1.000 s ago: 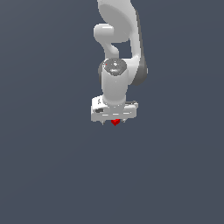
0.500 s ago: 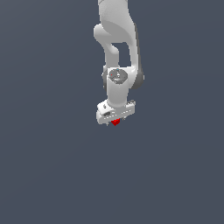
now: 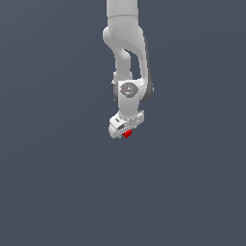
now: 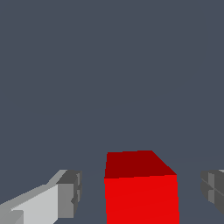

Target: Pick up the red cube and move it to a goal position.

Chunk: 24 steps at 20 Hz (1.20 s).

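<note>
Since a second ago my wrist has turned, so that my white two-fingered gripper point(image 3: 126, 133) no longer sits square to the exterior view but slants, its lower end toward that view's left; the red cube under it has kept its place between my fingers through the turn. My white arm point(image 3: 127, 53) hangs straight down from the upper edge of the exterior view, the elbow bulging a little toward that view's right, the round grey-capped wrist joint point(image 3: 128, 89) directly above my hand.

Nearest in the wrist view, my grey-padded fingers point(image 4: 70, 192) stand on either side of the small bright red plain-faced cube point(image 4: 141, 197), with a strip of grey background showing between each pad and the cube's faces. They are spread wider than the cube in that view; whether they bear on it I cannot tell. Its facing side is bright, its upper side darker red. From outside, only a red corner point(image 3: 127, 135) peeps below my hand.

Behind everything lies a flat dark grey-blue backdrop point(image 3: 57, 182)
</note>
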Each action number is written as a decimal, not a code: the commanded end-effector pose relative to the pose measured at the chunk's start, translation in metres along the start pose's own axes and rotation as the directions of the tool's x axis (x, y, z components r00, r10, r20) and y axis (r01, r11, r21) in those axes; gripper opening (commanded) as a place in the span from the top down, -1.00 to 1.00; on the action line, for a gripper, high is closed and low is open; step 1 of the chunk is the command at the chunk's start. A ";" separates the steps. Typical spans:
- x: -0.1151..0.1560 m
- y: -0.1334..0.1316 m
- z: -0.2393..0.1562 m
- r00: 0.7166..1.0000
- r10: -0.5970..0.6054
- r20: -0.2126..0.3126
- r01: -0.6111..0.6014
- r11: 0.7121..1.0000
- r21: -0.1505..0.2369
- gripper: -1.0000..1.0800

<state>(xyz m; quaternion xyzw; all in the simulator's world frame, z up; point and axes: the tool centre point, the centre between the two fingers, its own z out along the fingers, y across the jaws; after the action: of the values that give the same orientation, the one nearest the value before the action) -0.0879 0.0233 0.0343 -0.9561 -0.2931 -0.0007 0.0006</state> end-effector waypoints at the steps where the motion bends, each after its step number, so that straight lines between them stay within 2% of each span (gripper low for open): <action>1: -0.005 -0.003 0.008 0.999 -0.035 0.000 0.035 0.999 0.001 -0.92; 11: -0.009 -0.003 0.014 0.998 -0.058 0.002 0.058 0.998 -0.001 -0.92; 12: -0.009 -0.003 0.014 0.998 -0.058 0.002 0.058 0.998 -0.001 1.00; 24: -0.009 -0.003 0.013 0.998 -0.058 0.002 0.058 0.998 -0.001 1.00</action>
<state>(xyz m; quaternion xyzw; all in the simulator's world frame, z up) -0.0975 0.0206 0.0202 -0.9471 -0.3209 0.0004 0.0002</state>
